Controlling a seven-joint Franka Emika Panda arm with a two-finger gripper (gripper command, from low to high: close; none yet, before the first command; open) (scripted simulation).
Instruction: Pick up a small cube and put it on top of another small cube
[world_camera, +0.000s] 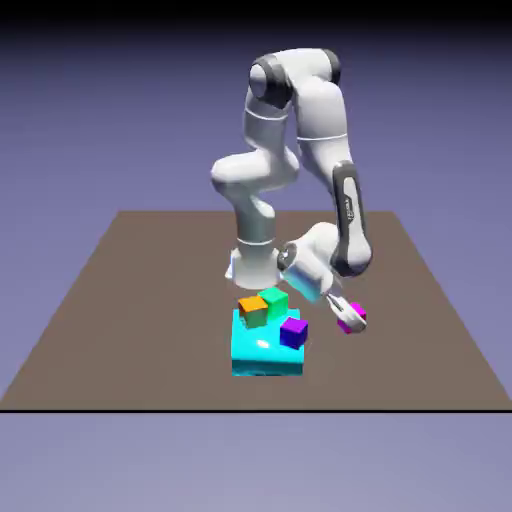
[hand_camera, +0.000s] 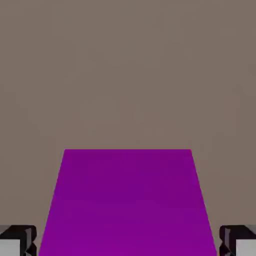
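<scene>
1. Gripper (world_camera: 345, 313) is clamped on the small magenta-pink cube (world_camera: 352, 318). In the hand view the cube (hand_camera: 127, 202) fills the gap between both fingertips (hand_camera: 17, 241), so the grasp looks centred.
2. Cube location: at the table (world_camera: 130, 300) surface or just above it, to the exterior view's right of the big cyan block (world_camera: 262, 352). Contact with the table is hard to judge from this angle; probably barely lifted.
3. Other small cubes on the cyan block: orange cube (world_camera: 253, 311), green cube (world_camera: 274, 299), violet-blue cube (world_camera: 293, 332). The violet-blue one is nearest the gripper, so likely the easiest target.
4. Step in hand: lift. Go straight up first, high enough to clear the tops of the cubes on the block before any sideways travel.
5. Then centre over the target cube, keep the faces square to it, and descend slowly.
6. Release only once the cube sits flat. The neighbouring cubes are tight, so watch finger clearance when opening.
</scene>
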